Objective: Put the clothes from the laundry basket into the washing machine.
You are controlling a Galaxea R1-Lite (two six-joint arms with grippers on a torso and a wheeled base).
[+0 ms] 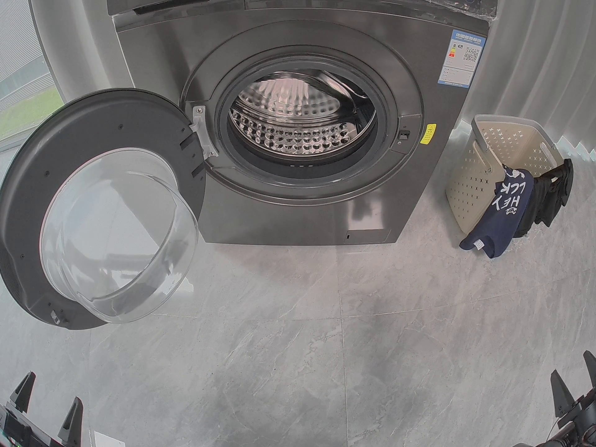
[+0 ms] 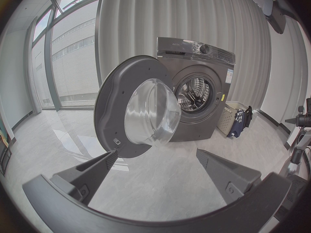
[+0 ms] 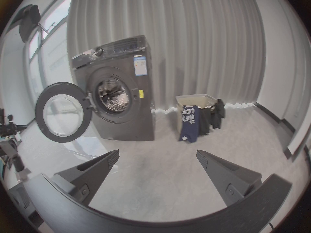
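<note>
A grey front-loading washing machine (image 1: 298, 125) stands ahead with its round door (image 1: 102, 209) swung wide open to the left and its steel drum (image 1: 297, 116) bare inside. To its right sits a beige laundry basket (image 1: 481, 169); a navy printed shirt (image 1: 503, 212) and a black garment (image 1: 549, 194) hang over its front rim. My left gripper (image 1: 48, 398) is low at the near left, open and holding nothing. My right gripper (image 1: 574, 377) is low at the near right, open too, well short of the basket (image 3: 194, 102).
Pale marble-look tiles cover the wide floor (image 1: 323, 343) between me and the machine. Grey curtains (image 1: 546, 51) hang behind the machine and basket. A window (image 2: 68, 59) lies to the left. The open door juts out over the floor on the left.
</note>
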